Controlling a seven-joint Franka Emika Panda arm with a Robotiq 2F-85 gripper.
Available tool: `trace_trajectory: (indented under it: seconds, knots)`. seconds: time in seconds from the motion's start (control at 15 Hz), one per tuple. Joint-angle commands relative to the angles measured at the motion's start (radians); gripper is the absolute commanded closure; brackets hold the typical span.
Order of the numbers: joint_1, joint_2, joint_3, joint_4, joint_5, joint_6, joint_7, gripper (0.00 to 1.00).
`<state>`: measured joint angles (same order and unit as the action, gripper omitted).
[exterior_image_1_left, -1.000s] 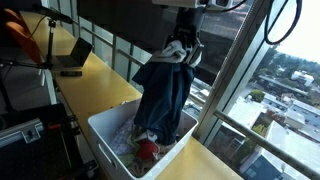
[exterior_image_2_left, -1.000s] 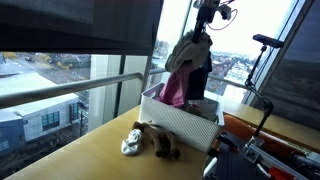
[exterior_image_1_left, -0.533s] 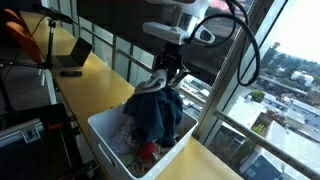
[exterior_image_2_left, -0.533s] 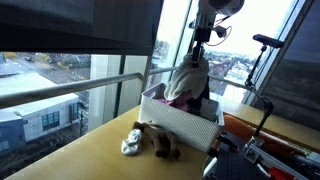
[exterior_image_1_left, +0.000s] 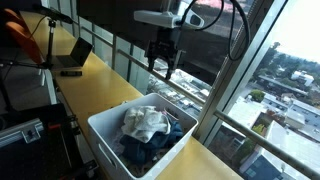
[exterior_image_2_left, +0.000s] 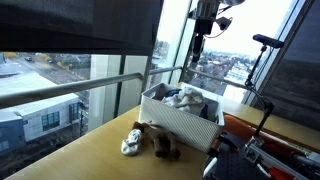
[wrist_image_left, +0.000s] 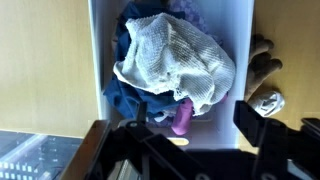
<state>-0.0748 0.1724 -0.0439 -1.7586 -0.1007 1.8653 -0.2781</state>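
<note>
Letting go is done, operator: your gripper hangs above the white bin with its fingers spread and nothing between them. A second ago it was clamped on the dark blue garment and held it up over the bin.

Agreed, and your wrist view shows the same. That garment now lies inside the bin with the white mesh cloth heaped on top. A pink piece pokes out from under the cloth's edge.

So where does that leave your work?

By my judgement the load is in. Nothing dangles from your fingers, and in both exterior views the pile sits inside the bin's walls, only humped a little above the rim.

What else should you mind?

Two small things lie on the table, just beside the bin's long outer wall: a pale crumpled one and a brown one. A laptop sits well apart, toward the table's far end. The window frame stands close beside your arm, the nearest thing to knock.
</note>
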Motion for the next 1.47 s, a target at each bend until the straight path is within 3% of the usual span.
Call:
trace_trajectory:
  seconds: [0.0, 0.53, 0.6, 1.0, 1.4]
  knots:
    - [0.052, -0.090, 0.042, -0.135, -0.059, 0.091, -0.029, 0.00]
    - [0.147, -0.097, 0.134, -0.268, -0.159, 0.103, -0.223, 0.00]
    - [0.135, -0.070, 0.121, -0.243, -0.123, 0.097, -0.170, 0.00]
    - [0.143, -0.068, 0.130, -0.256, -0.136, 0.102, -0.224, 0.00]
    - [0.156, -0.030, 0.153, -0.269, -0.173, 0.275, -0.455, 0.00]
